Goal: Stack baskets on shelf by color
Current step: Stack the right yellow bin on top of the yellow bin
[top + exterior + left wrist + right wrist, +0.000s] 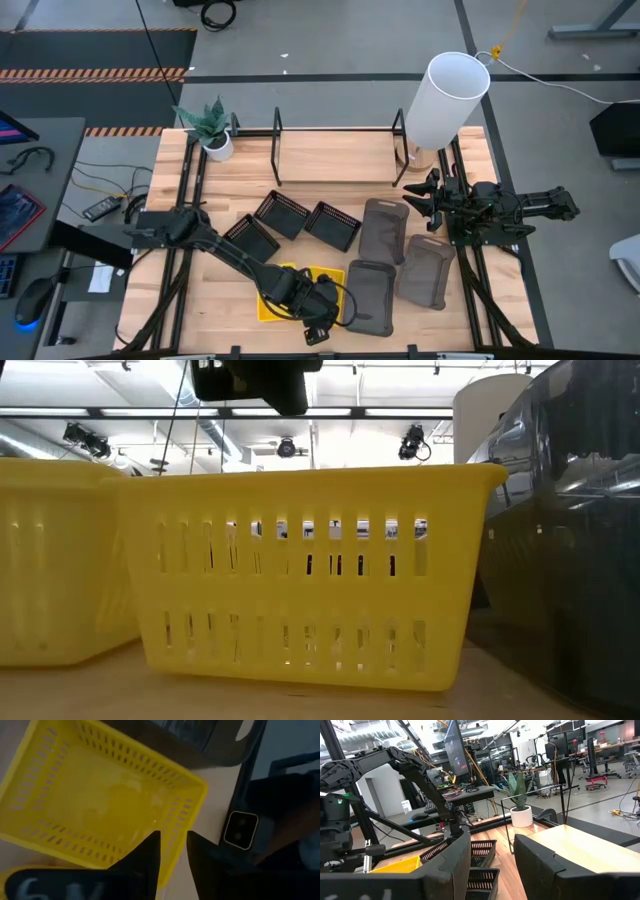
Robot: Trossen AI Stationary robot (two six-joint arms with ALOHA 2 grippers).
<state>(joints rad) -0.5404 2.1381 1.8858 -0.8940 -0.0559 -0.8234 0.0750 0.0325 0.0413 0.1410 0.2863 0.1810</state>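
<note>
Yellow basket (pixel 100 805) rim between left gripper (pixel 172 852) fingers.

You've got yellow baskets (pixel 285 290) by the table's near edge, black ones (pixel 290 222) mid-table, grey ones (pixel 400 262) right, shelf (pixel 335 150) at the far edge.

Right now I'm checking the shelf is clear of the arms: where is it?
In the high view the shelf runs along the table's far edge, between the potted plant on the left and the white cylinder on the right.
</note>
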